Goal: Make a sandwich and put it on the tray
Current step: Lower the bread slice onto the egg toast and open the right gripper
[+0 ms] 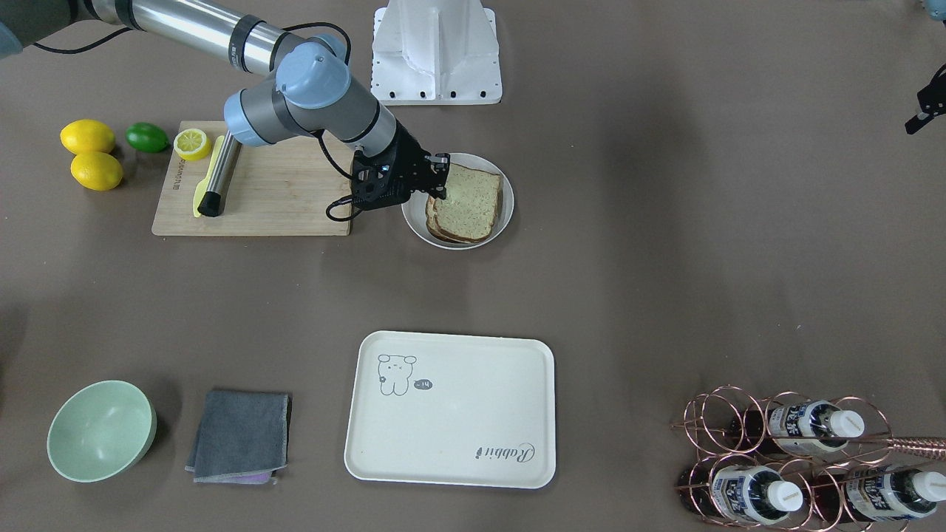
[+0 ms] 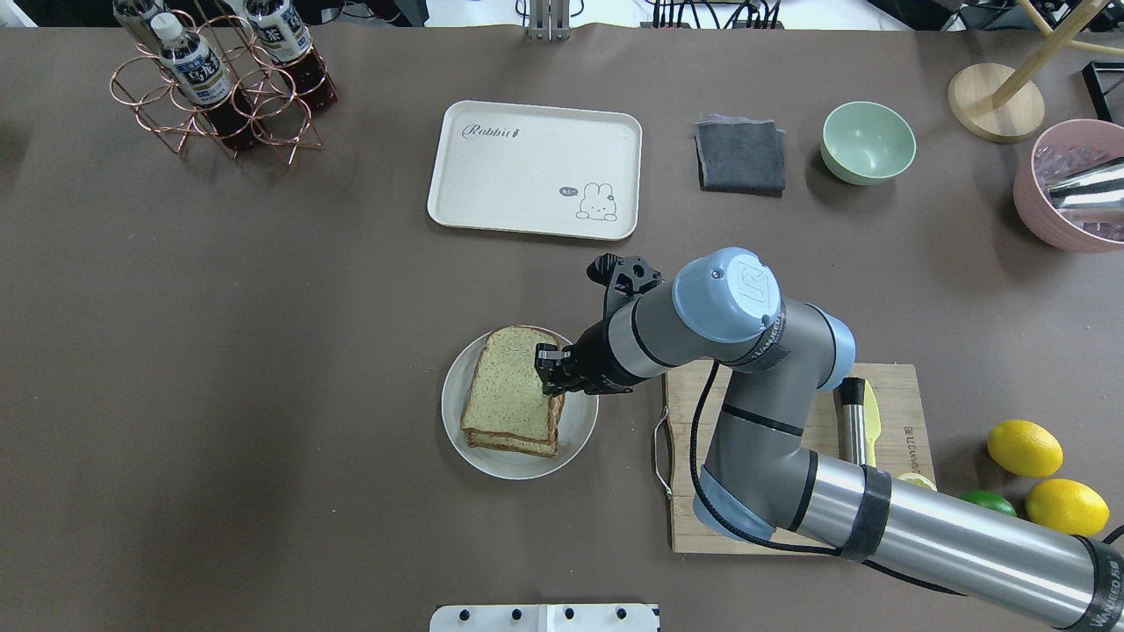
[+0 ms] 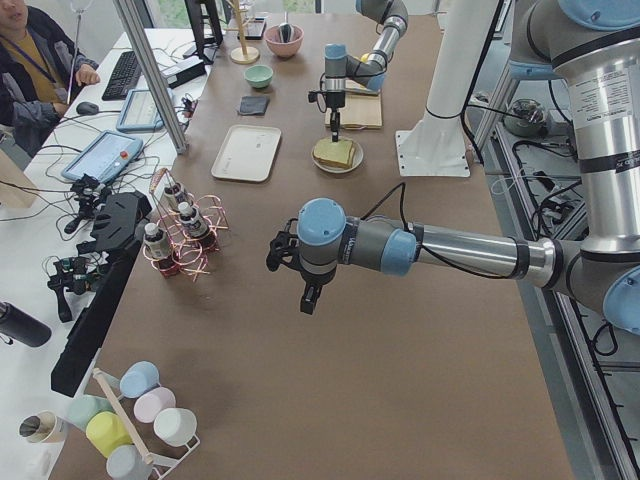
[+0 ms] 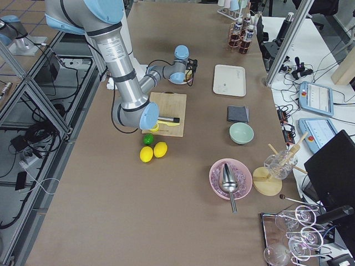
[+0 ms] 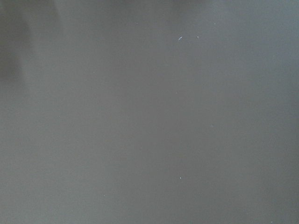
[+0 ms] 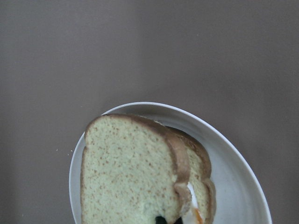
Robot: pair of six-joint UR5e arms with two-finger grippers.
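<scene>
Our right gripper (image 2: 551,373) sits at the edge of the sandwich (image 2: 505,395) on the plate (image 2: 580,430); we cannot tell whether it grips. The cutting board (image 1: 281,199) lies just behind it and the tray (image 2: 527,175) well ahead. Our left gripper (image 3: 308,298) hangs far off, and we cannot tell whether it is open either.

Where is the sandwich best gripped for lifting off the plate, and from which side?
Probably its edge nearest the cutting board, pinched across both slices so the egg stays between them. The sandwich lies flat on the plate, a low stack of layers, and the right gripper sits at that edge.
</scene>
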